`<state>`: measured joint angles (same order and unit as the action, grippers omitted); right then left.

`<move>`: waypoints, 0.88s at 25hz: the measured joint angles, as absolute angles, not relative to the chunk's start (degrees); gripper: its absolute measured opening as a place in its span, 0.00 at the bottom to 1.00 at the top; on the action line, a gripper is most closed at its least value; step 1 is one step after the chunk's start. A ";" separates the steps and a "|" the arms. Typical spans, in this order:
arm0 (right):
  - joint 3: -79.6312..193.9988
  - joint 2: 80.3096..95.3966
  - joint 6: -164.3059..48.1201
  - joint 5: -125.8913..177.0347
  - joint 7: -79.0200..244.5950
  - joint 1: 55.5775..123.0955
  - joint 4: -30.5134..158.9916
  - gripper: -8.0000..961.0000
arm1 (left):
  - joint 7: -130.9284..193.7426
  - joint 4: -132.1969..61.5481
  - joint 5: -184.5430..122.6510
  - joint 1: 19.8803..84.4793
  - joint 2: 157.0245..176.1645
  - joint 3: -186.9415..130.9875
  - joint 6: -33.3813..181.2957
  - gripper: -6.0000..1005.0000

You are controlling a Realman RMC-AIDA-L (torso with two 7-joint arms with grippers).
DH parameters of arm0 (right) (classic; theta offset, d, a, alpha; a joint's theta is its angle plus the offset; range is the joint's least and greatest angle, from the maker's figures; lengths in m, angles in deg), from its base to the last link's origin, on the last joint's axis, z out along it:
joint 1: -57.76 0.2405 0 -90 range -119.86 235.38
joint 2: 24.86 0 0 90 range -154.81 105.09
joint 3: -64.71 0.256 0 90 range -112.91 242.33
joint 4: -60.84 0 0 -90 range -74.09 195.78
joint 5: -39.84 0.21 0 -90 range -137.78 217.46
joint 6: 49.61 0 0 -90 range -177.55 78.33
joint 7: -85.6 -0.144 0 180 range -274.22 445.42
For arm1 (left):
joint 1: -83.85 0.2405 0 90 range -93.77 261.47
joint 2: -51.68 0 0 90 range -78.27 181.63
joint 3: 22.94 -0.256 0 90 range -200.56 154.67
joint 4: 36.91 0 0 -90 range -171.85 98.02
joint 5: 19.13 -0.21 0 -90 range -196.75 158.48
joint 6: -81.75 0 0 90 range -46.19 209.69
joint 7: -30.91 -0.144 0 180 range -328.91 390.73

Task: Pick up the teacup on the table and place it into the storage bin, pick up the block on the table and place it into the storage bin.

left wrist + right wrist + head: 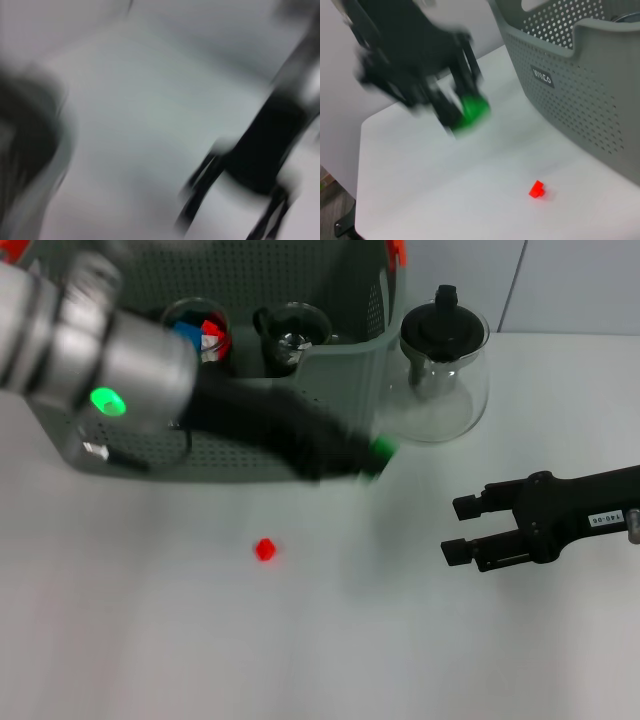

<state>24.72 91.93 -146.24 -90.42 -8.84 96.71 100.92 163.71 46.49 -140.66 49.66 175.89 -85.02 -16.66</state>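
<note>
1. White tabletop fills the foreground, bare apart from one small red block lying alone near the front, well clear of everything else.
2. Right gripper hangs low over the table on the right, its two fingers spread apart and holding nothing, pointed across toward the middle.
3. Left gripper sits in front of the storage bin, blurred; its fingers are pressed on a green block, seen more plainly from the right wrist.
4. Behind it stands the storage bin, a perforated grey-green basket with glassware already inside, including what looks like the teacup, so that half seems done.
5. A glass teapot stands just beside the bin on the right, farthest back.
6. The block step appears in hand: the next move calls for raising the green block above the bin's wall, then releasing it inside.
</note>
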 joint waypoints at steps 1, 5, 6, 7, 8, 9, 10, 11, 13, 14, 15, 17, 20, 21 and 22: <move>24.72 91.92 -146.28 -90.42 -8.89 96.69 100.92 0.86 | 162.96 46.40 -137.63 49.60 175.77 -83.20 -17.11 0.19; 24.72 91.88 -146.41 -90.41 -8.97 96.69 100.96 0.86 | 161.49 46.49 -131.00 47.82 174.87 -76.66 -14.96 0.19; 24.72 91.91 -146.32 -90.41 -8.96 96.69 100.96 0.86 | 161.88 46.51 -131.75 47.11 174.36 -76.24 -12.61 0.20; 24.72 91.93 -146.19 -90.41 -8.92 96.70 100.95 0.86 | 162.67 46.39 -133.15 46.36 173.74 -76.05 -9.98 0.20; 24.72 91.95 -146.12 -90.41 -8.87 96.72 100.94 0.86 | 163.73 46.13 -135.10 45.57 173.17 -76.07 -6.78 0.20; 24.72 91.97 -146.10 -90.42 -8.82 96.74 100.93 0.86 | 164.94 45.54 -137.49 44.58 172.62 -76.18 -4.30 0.20; 24.72 91.96 -146.06 -90.42 -8.79 96.76 100.93 0.86 | 166.07 45.02 -139.80 43.67 172.19 -76.24 -2.03 0.20; 24.72 91.95 -146.05 -90.42 -8.78 96.77 100.93 0.86 | 167.73 43.46 -143.95 42.01 171.60 -76.28 0.91 0.20; 24.75 91.92 -146.05 -90.41 -8.77 96.78 100.92 0.86 | 170.29 39.40 -151.37 38.69 170.54 -76.30 5.50 0.20; 24.85 91.90 -146.05 -90.41 -8.74 96.78 100.92 0.86 | 170.93 37.31 -153.89 37.36 170.23 -76.24 7.08 0.20; 24.98 91.87 -146.04 -90.41 -8.69 96.79 100.92 0.86 | 171.48 35.01 -156.57 36.06 170.02 -76.16 9.04 0.20; 25.30 91.87 -146.01 -90.41 -8.58 96.79 100.92 0.86 | 171.90 32.65 -158.89 34.86 169.87 -76.06 11.02 0.20; 25.57 91.85 -145.97 -90.41 -8.49 96.79 100.92 0.86 | 175.91 26.82 -167.51 32.18 169.65 -76.15 18.49 0.21; 25.80 91.80 -145.95 -90.41 -8.45 96.78 100.92 0.86 | 176.91 26.07 -169.20 31.82 169.62 -76.20 19.55 0.21; 25.86 91.78 -145.95 -90.41 -8.44 96.76 100.92 0.86 | 178.18 25.24 -171.73 31.29 169.52 -76.21 20.43 0.21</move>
